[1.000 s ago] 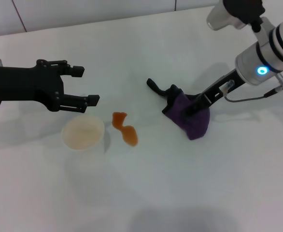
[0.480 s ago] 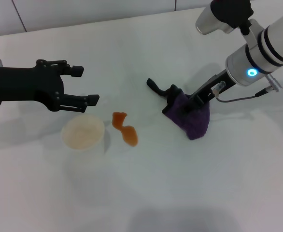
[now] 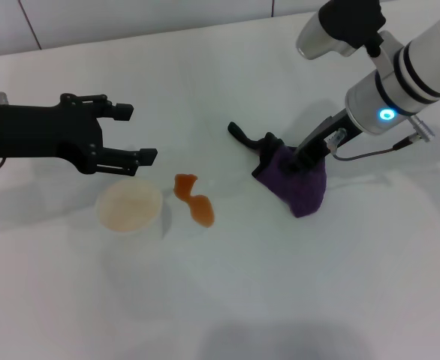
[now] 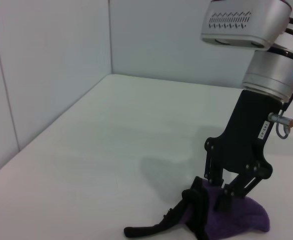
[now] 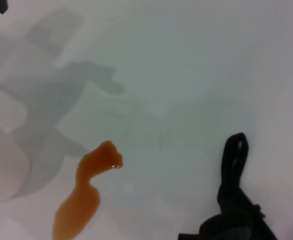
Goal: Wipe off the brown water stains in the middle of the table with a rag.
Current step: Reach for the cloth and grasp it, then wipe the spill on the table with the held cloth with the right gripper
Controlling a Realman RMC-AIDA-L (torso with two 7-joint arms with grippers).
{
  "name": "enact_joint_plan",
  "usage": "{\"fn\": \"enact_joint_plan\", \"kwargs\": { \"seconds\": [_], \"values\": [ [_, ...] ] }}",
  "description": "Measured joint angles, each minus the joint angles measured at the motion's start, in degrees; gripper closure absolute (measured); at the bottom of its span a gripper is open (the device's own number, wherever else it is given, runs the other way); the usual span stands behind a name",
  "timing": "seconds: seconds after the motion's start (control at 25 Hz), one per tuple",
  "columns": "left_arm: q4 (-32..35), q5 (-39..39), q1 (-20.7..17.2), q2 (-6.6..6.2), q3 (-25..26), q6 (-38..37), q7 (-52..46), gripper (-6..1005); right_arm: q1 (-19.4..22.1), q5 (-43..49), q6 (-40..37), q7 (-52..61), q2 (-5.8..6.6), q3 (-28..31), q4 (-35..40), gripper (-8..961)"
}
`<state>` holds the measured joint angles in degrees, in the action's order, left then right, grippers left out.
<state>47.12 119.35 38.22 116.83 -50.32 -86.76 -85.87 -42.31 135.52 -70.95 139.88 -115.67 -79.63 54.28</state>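
Note:
The brown water stains (image 3: 194, 199) lie as a two-lobed orange-brown puddle in the middle of the white table (image 3: 227, 300), and show again in the right wrist view (image 5: 81, 200). To their right sits the purple rag (image 3: 299, 186), bunched up, with its black strap (image 3: 244, 137) trailing toward the back. My right gripper (image 3: 299, 161) comes down from the right and pinches the rag's top fold; the left wrist view shows its fingers (image 4: 207, 184) sunk into the cloth (image 4: 241, 220). My left gripper (image 3: 134, 133) hovers open at the left, above the cup, holding nothing.
A white paper cup (image 3: 130, 206) with a brownish inside stands just left of the stains, under my left gripper. A wall (image 3: 130, 15) runs along the table's far edge.
My right arm's wrist and forearm have swung up and to the left while its fingertips stayed in the rag. The rag, stains, cup and left arm have not moved.

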Motion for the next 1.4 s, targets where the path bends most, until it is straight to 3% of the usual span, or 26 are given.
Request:
{"fn": "enact_joint_plan", "kwargs": {
  "seconds": [0.32,0.56,1.4],
  "values": [
    [0.0,0.0,-0.3,1.22,-0.4,0.0,0.0,119,-0.7,-2.1,0.9,-3.4,-0.15,-1.5,0.0,856],
    [-0.2,-0.1,-0.6,2.14,-1.6,-0.1,0.7,119,-1.4,-5.8,0.9,-7.3,-0.17,-3.0,-0.7,864],
    [-5.3,-2.7,-1.2,2.53,-4.5,0.3,5.3,119,-9.6,-15.7,6.9,-11.7,-0.53,-14.3,-8.1,864]
  ]
}}
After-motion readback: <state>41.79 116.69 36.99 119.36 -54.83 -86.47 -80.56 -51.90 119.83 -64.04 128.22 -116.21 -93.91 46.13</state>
